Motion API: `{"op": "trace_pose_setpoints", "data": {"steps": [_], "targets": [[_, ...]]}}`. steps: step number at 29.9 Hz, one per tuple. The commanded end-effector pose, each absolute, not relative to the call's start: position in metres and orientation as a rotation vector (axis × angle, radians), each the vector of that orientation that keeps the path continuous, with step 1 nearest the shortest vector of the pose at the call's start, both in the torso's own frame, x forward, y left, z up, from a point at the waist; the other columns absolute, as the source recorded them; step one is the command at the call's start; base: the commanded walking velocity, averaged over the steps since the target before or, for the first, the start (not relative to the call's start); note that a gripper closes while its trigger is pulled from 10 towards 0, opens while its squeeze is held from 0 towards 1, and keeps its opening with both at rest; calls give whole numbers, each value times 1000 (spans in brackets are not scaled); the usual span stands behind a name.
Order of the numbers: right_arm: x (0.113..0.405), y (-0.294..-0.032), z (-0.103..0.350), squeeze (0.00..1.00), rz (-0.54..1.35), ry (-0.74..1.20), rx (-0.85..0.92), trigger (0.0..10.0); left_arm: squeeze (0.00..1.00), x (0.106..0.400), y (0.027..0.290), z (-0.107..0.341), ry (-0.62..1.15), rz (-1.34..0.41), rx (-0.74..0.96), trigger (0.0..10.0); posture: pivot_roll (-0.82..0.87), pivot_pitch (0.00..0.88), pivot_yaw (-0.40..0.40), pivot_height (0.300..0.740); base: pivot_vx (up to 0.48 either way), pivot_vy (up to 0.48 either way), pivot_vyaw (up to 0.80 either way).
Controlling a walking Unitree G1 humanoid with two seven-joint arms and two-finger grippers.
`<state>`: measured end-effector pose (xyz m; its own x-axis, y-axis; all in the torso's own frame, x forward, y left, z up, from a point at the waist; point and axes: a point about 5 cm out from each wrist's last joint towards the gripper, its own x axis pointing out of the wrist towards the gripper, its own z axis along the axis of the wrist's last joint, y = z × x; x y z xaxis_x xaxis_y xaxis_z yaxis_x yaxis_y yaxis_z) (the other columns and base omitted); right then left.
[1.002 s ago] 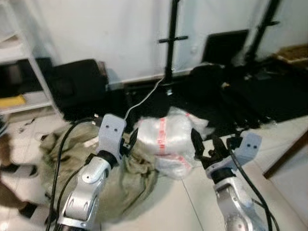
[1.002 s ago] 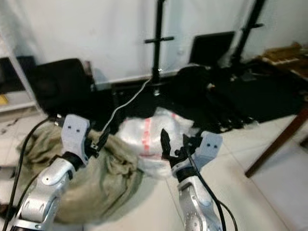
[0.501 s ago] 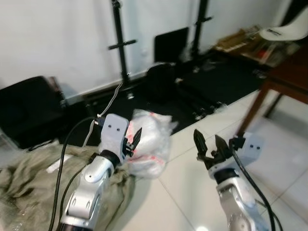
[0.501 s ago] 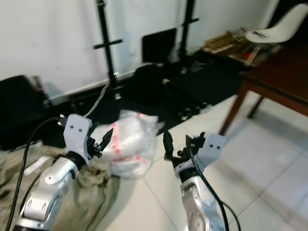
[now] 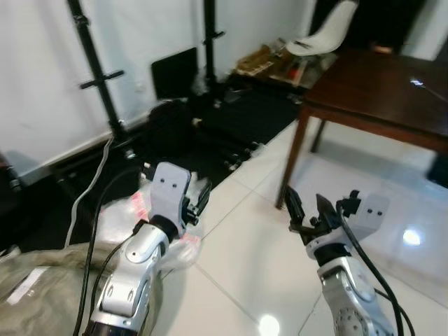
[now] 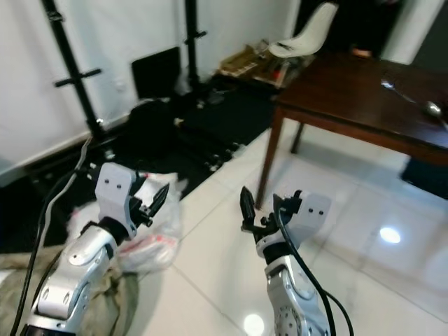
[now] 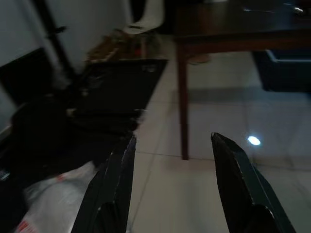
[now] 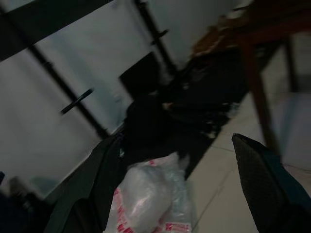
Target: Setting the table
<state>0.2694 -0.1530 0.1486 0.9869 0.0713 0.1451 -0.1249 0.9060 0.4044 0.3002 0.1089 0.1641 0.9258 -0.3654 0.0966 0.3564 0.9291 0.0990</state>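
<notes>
We hold both the left gripper (image 5: pixel 197 203) and the right gripper (image 5: pixel 306 213) up with jaws apart and empty, the table (image 5: pixel 378 94) beyond them.

A dark reddish-brown wooden table (image 6: pixel 364 105) stands on a glossy white tiled floor (image 5: pixel 231 266) crossed by thin grey grout lines. A white moulded plastic chair (image 5: pixel 318 35) sits behind it. A clear crinkled plastic bag with red print (image 6: pixel 150 231) lies beside a drab olive-green cloth heap (image 5: pixel 42 287). Two black metal stand poles (image 5: pixel 98 77) rise against a plain white wall (image 5: pixel 42 84), with black bags and cases (image 5: pixel 238 119) below. A white cable (image 5: pixel 87 192) trails across them. The silver left arm with its black-fingered gripper (image 5: pixel 199 203) and the silver right arm with its black-fingered gripper (image 5: pixel 308 213) carry black cords.
</notes>
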Motion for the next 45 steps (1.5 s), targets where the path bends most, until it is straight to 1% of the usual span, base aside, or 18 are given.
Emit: {"op": "trace_pose_setpoints", "data": {"steps": [1, 17, 25, 37, 45], "targets": [[269, -151, 146, 0, 101, -113, 426, 10000, 0, 300, 111, 159, -87, -369, 86, 10000, -135, 0, 135, 740, 0, 0, -781], [271, -149, 146, 0, 108, -112, 432, 10000, 0, 298, 111, 158, -81, -368, 83, 10000, -113, 0, 140, 740, 0, 0, -781], [270, -149, 146, 0, 111, -108, 428, 10000, 0, 296, 109, 158, -82, -369, 75, 10000, -113, 0, 127, 740, 0, 0, -781], [271, -148, 145, 0, 112, -107, 432, 10000, 0, 297, 107, 159, -87, -376, 65, 10000, -105, 0, 135, 740, 0, 0, -781], [273, -150, 146, 0, 113, -111, 428, 10000, 0, 297, 105, 162, -101, -383, 48, 10000, -111, 0, 124, 740, 0, 0, -781]]}}
